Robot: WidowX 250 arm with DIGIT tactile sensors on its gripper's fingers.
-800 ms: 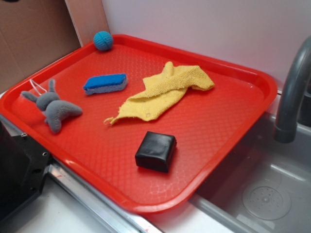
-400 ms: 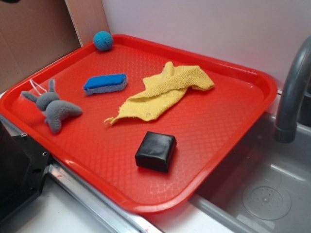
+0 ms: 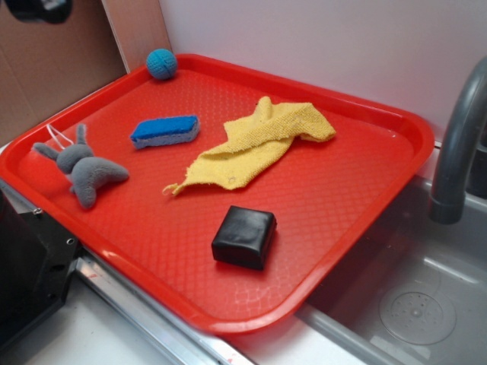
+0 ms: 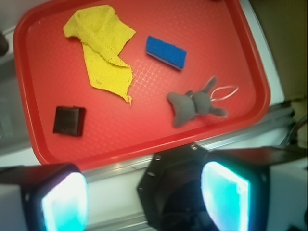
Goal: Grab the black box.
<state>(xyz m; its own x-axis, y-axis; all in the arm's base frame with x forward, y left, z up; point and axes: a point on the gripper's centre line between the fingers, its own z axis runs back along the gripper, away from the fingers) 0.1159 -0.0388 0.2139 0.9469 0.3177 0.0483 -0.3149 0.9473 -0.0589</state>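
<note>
The black box (image 3: 244,236) lies flat on the red tray (image 3: 380,114), near its front edge; in the wrist view the black box (image 4: 69,120) shows at the tray's lower left. My gripper (image 4: 144,204) hangs high above the counter in front of the tray, well away from the box. Its two pads (image 4: 65,202) stand wide apart with nothing between them, so it is open. In the exterior view only a dark bit of the arm (image 3: 38,9) shows at the top left corner.
On the tray also lie a yellow cloth (image 3: 259,141), a blue sponge (image 3: 164,131), a grey plush toy (image 3: 84,171) and a blue ball (image 3: 161,64). A grey faucet (image 3: 456,144) and sink (image 3: 411,304) sit to the right. A black block (image 3: 27,266) stands at the front left.
A dark part of the arm has come into the exterior view at the top left corner. The things on the tray have not moved.
</note>
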